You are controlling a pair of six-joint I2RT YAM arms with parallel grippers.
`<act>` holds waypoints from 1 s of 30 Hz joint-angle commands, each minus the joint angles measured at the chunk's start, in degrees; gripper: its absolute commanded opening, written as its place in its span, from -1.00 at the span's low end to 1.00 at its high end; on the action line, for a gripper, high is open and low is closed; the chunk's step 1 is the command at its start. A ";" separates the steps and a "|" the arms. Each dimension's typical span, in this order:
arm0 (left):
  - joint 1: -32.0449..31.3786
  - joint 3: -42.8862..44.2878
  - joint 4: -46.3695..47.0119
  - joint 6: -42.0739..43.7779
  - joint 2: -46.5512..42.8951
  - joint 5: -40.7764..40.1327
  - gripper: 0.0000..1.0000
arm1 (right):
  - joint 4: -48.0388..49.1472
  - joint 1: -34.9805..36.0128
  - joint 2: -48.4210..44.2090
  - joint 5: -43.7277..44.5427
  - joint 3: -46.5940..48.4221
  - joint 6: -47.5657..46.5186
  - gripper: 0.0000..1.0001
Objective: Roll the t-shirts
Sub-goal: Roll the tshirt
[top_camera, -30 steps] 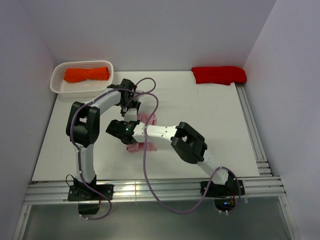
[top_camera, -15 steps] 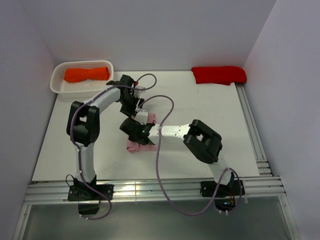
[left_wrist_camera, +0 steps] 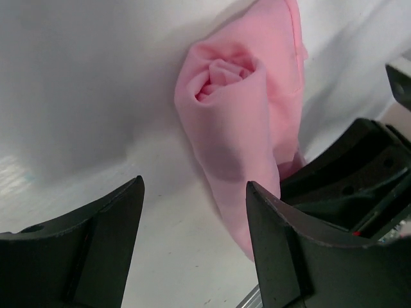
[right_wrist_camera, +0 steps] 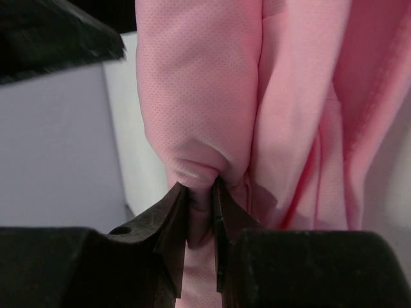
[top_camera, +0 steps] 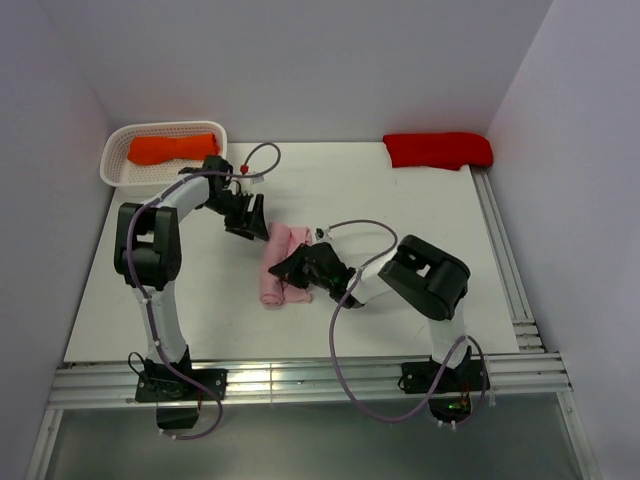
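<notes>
**Three t-shirts in view, and one of them pinched in my right jaws.**

My right gripper was clamped on a fold of the rolled pink t-shirt, which lay on the white table left of centre in the top view. In my right wrist view, the two fingertips squeezed a thin ridge of pink cloth between them. My left gripper sat just beside the upper end of the roll with its jaws apart and nothing between them. Its wrist view showed the spiral end of the roll at upper centre. The orange t-shirt lay in the one white basket at upper left. The red t-shirt lay folded at upper right.
</notes>
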 commanded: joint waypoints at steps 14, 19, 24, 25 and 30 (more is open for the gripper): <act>-1.38 -6.59 11.72 -4.83 1.34 4.24 -0.18 | 7.80 -1.10 2.17 -6.27 -3.58 5.56 -0.45; -4.01 -6.42 10.14 -7.91 -0.68 -8.50 -0.72 | -13.91 0.48 -2.41 -0.22 4.23 -2.68 -0.16; -7.17 -6.24 8.55 -7.47 -2.09 -16.24 -0.89 | -37.57 4.43 -5.57 11.73 14.08 -7.54 0.09; -7.44 -6.42 8.73 -7.47 -2.35 -18.08 -0.89 | -39.33 4.96 -6.01 12.79 14.88 -8.06 0.12; -8.85 -5.98 8.12 -7.56 -3.06 -21.08 -0.90 | -54.97 7.60 -7.07 20.78 23.04 -9.82 0.14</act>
